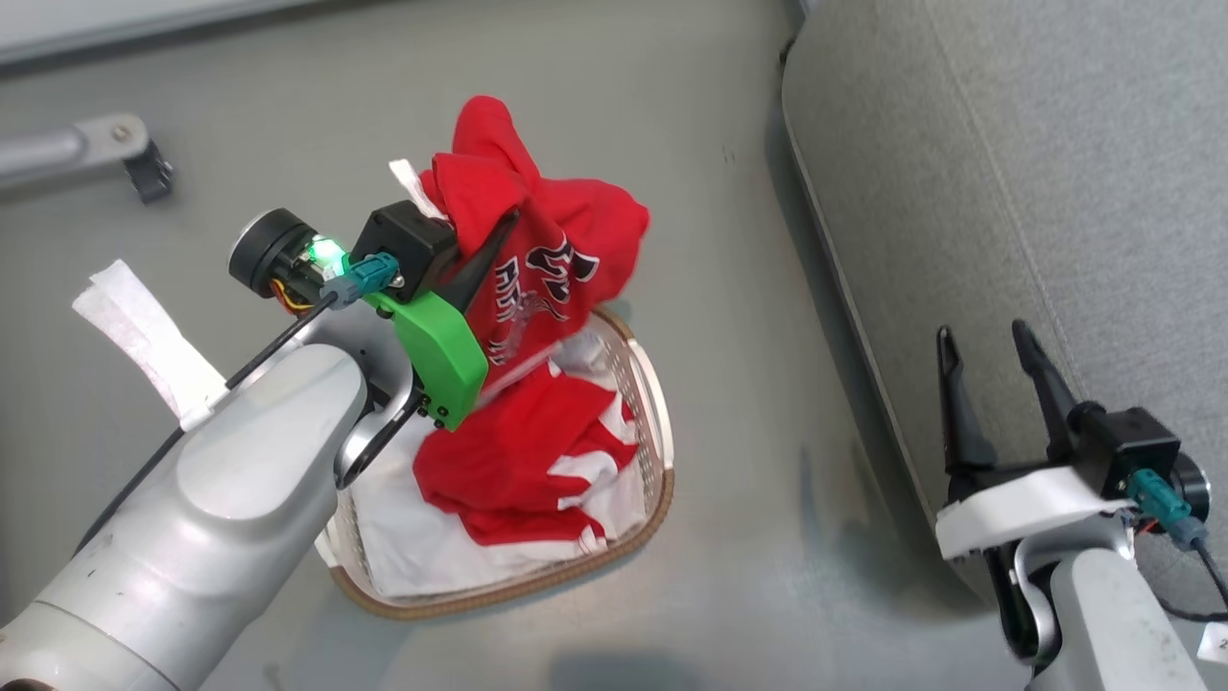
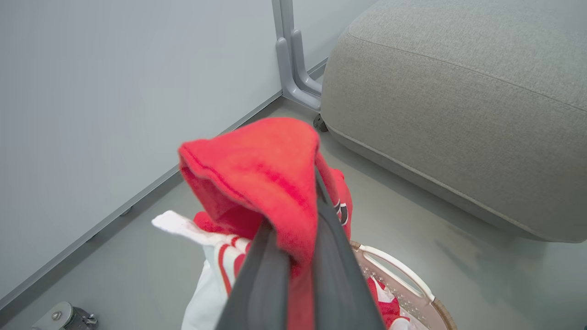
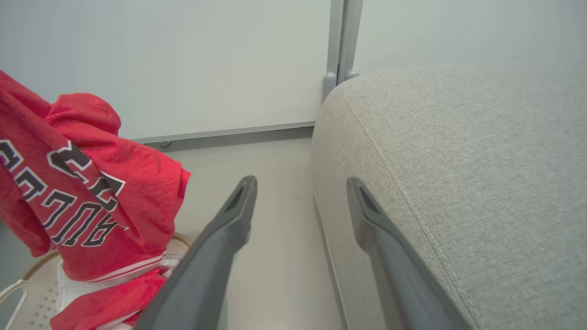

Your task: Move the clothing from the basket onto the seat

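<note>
The left gripper point(image 1: 507, 228) clamps crumpled red clothing point(image 1: 566, 230), peaked above the oval perforated basket point(image 1: 656, 403). The right gripper point(image 1: 983, 341) gapes empty beside the stitched grey fabric seat point(image 1: 1007, 144).

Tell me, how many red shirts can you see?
2. One jersey hangs from the left end effector above the basket; a second jersey lies inside it. More may hide underneath.

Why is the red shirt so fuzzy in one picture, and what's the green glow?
Left wrist view: the red jersey with white trim sits close to the lens, so it and the dark fingers blur; the grey fabric seat behind is sharp. Head view: a small green lamp on the left wrist, overexposed. Right wrist view: the jersey's black lettering is crisp.
</note>
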